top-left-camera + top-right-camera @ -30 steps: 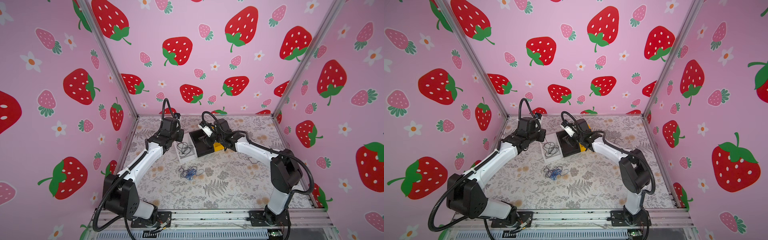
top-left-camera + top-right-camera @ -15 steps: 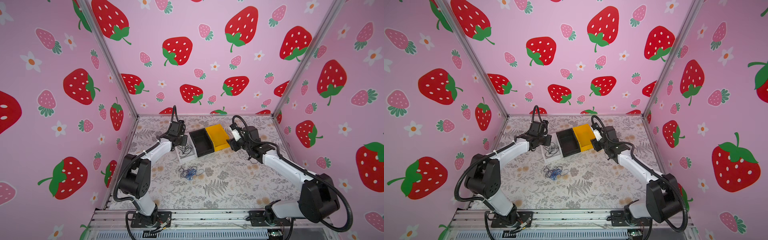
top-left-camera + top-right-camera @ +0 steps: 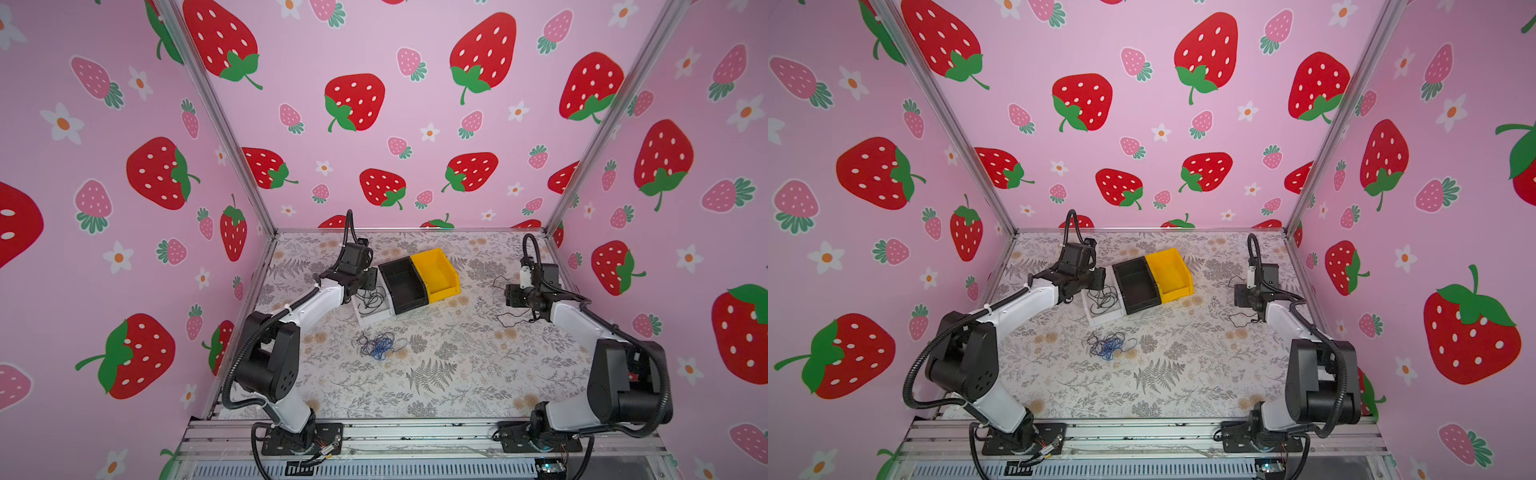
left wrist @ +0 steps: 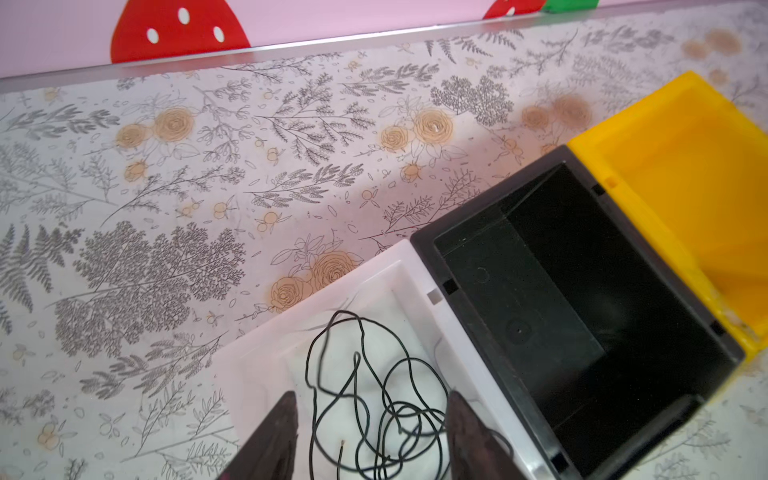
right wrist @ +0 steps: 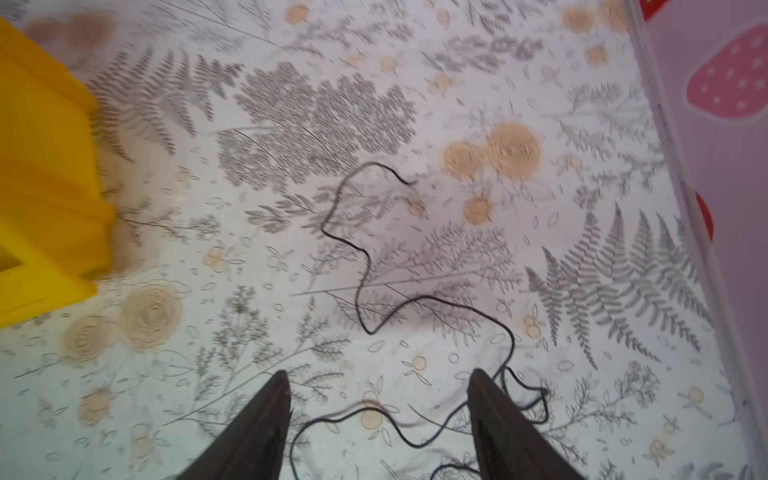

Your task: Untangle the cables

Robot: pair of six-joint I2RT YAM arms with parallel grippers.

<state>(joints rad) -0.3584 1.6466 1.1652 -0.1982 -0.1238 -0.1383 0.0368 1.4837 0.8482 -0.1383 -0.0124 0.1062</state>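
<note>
the left gripper (image 4: 372, 401) is hanging wide open over the thin black wire (image 4: 395, 409) coiled in the white plastic bin (image 4: 332, 286), right gripper (image 5: 380, 376) gaping over the loose black wire (image 5: 365, 266) at right, so I'm voting lifting straight up, snag-free.

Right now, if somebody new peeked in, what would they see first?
Probably the giant strawberry walls all around. Then the yellow bin at the back of the table, in a row with a black bin and a white bin, and the blue-and-dark cable tangle lying alone in the middle.
</note>
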